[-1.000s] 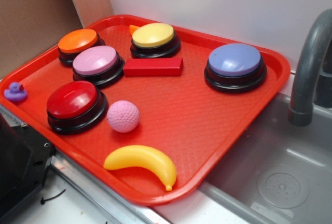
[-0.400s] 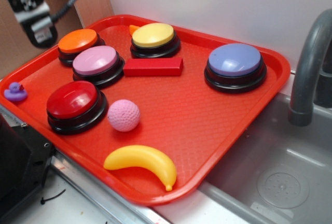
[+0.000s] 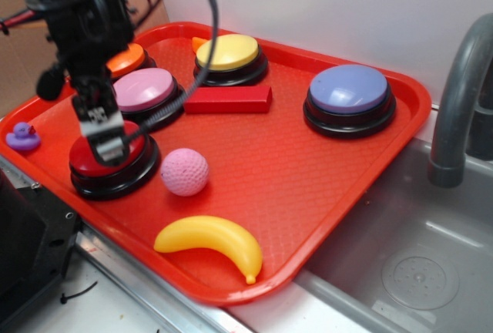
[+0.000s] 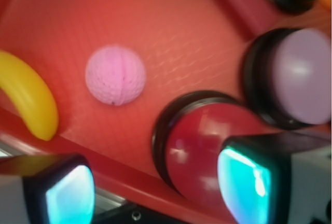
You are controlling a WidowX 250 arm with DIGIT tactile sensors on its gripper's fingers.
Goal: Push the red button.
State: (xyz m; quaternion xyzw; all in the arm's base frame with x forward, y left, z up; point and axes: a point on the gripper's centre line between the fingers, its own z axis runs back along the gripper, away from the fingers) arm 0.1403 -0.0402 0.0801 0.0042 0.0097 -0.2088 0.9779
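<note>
Red button sits under the gripper, jaws spread wide. Worry: one finger lands off-centre, slips off the glossy dome, maybe nudging the pink golf ball.

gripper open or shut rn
Open. In the wrist view the gripper shows two fingers set well apart, one over the red button, nothing held between them.
</note>
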